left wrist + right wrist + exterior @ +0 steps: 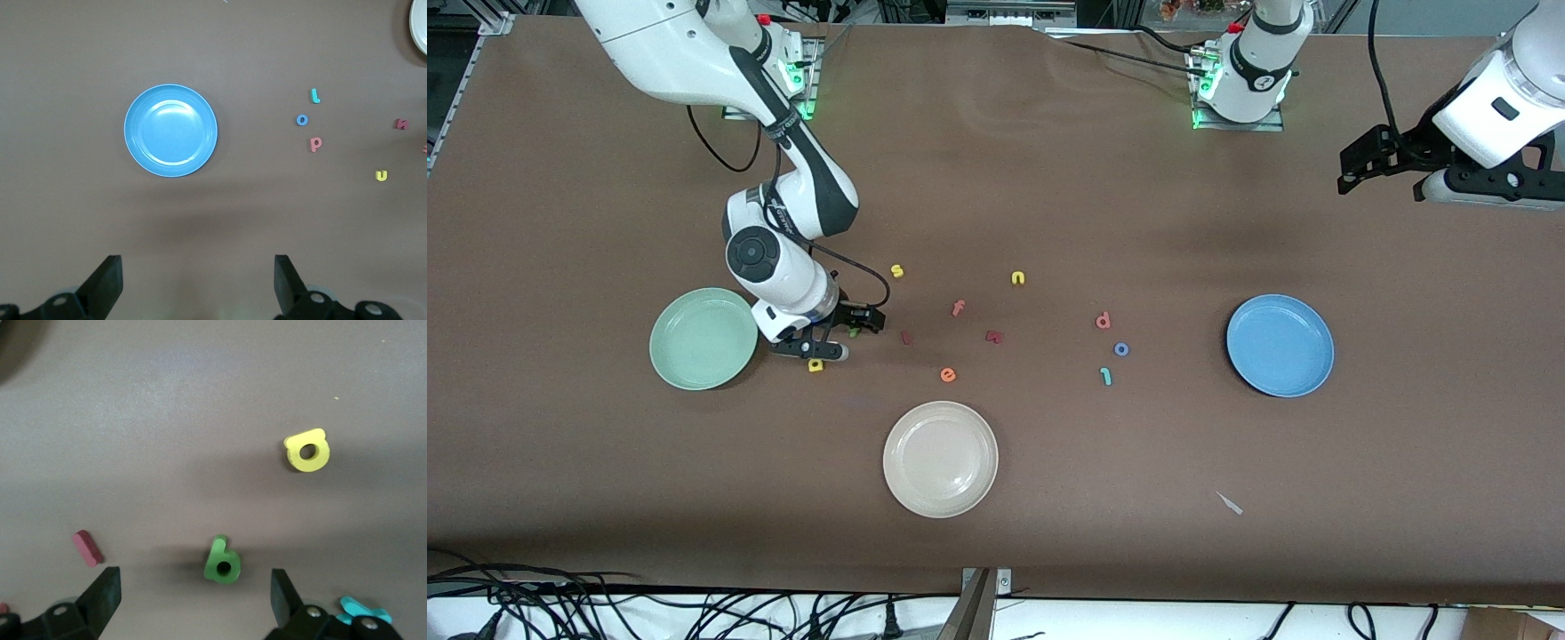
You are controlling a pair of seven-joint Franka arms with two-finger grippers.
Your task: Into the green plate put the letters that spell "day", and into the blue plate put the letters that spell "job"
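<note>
While the right gripper [831,336] is held low over the brown table with its fingers spread, a small dark green letter [222,561] with a round hole is seen between them, lying flat and untouched. Just beside it lie a chunky yellow letter [307,449], also pierced by a hole, and a light teal letter [362,611], partly hidden by one finger. A short dark red bar [87,547] lies near the other finger. All these pieces look thick, matte and foam-like. The green plate [703,338], round, pale and shallow-rimmed, is set just beside this gripper, toward the right arm's end of the table. The right arm is bent sharply down from its base. Toward the left arm's end, the glossy blue plate [1280,345] is placed, with a salmon letter [1104,321], a blue ring [1121,349] and a teal hook [1106,376] grouped near it. The left gripper [1383,169] waits high over that end, fingers spread.
</note>
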